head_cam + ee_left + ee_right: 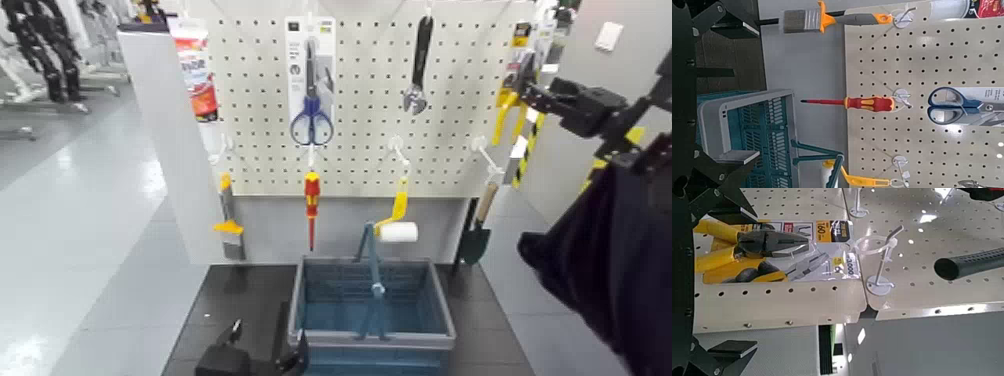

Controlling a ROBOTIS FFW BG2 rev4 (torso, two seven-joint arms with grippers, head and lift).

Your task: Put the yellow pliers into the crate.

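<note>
Near first: our left gripper (262, 352) sits parked low on the dark table (200, 320), just left of the crate (370, 310); fingers spread, holding nothing.

The crate stands at the foot of the pegboard (370, 100), blue bail handle up across the middle, inside looks empty.

Our right gripper (535, 95) is raised at the board's upper right edge, closing on the yellow pliers (746, 254). In the right wrist view the fingers (719, 202) are released, framing the yellow handles with nothing between them yet. The pliers are on a printed card (825, 254) hanging from a white hook (877, 254), well above and to the right of the crate.

Step in hand, as we read it: grasp and unhook.
- Clamp on the handles or the dark head, not the thin card, which likely flexes and slips.
- Pull out along the hook, away from the board, before dropping. A straight downward tug probably snags the card hole.
- Watch the black-handled wrench (973, 262) hanging just beside.
- For the drop, come in to one side of the bail handle so the pliers don't catch on it.
</note>
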